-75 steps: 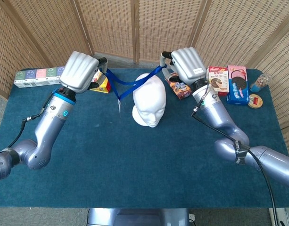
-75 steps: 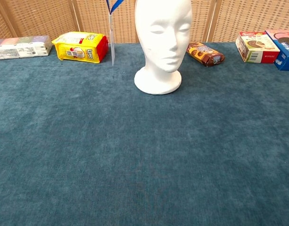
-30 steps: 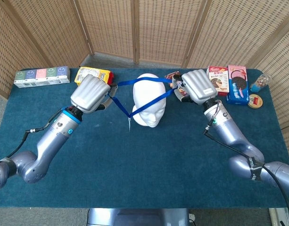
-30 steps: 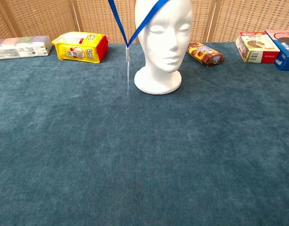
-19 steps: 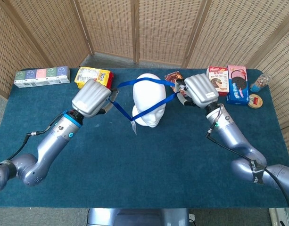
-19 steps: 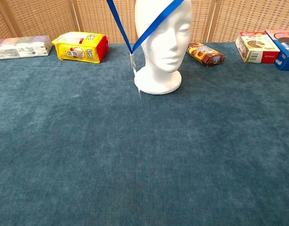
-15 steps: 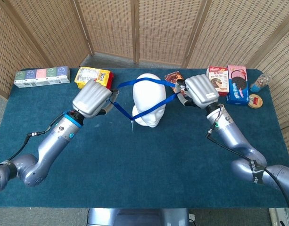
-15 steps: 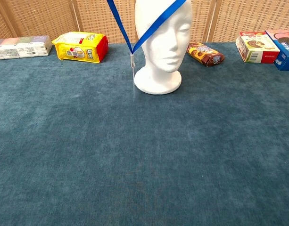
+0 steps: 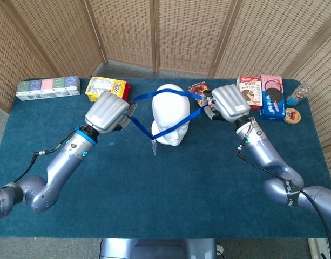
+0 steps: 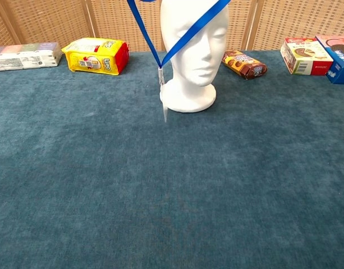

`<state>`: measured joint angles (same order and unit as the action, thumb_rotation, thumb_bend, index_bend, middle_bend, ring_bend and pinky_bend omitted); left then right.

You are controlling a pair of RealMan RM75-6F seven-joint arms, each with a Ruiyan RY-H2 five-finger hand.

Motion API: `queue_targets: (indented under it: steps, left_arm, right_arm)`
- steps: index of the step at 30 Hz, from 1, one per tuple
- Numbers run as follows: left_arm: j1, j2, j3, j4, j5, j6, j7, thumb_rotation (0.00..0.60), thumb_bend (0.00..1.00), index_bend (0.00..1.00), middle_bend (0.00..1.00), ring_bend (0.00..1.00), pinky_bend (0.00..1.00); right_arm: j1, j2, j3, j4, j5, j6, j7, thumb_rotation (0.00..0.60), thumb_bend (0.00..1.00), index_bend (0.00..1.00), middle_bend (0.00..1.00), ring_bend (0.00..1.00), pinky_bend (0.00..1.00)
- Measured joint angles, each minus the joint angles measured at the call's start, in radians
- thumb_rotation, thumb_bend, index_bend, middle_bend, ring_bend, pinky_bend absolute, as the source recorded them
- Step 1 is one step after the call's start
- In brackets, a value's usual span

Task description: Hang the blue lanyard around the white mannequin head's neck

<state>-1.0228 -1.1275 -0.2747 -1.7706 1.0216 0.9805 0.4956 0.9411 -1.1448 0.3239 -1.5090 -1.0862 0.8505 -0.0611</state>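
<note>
The white mannequin head (image 9: pixel 170 116) (image 10: pixel 193 50) stands upright on the blue table. A blue lanyard (image 9: pixel 173 123) (image 10: pixel 191 32) is stretched around it: one strand passes over the crown, the other crosses the face. My left hand (image 9: pixel 107 112) holds the loop to the left of the head. On the other side, my right hand (image 9: pixel 228 103) grips the loop. The lanyard's clip and clear tag (image 10: pixel 163 95) dangle at the front left of the neck. Neither hand shows in the chest view.
A yellow snack bag (image 9: pixel 106 88) (image 10: pixel 96 56) lies behind my left hand. A row of small boxes (image 9: pixel 47 88) sits far left. A brown cookie pack (image 10: pixel 244 64), red and pink boxes (image 9: pixel 262 94) and a small jar (image 9: pixel 297 95) stand at the back right.
Both hands have carried the lanyard from behind the head forward and lower, so the front strand now crosses the face. The dangling tag has swung toward the neck's front.
</note>
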Motion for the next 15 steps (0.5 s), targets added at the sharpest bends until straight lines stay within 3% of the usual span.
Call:
queue_targets:
  steps: [15]
  left_arm:
    - [-0.016, -0.023, 0.014, 0.012, -0.039, -0.011, 0.036, 0.576, 0.45, 0.62, 1.0, 0.97, 0.91]
  right_arm:
    - [0.023, -0.036, -0.011, 0.068, 0.021, -0.048, -0.016, 0.6, 0.51, 0.77, 1.0, 1.0, 1.0]
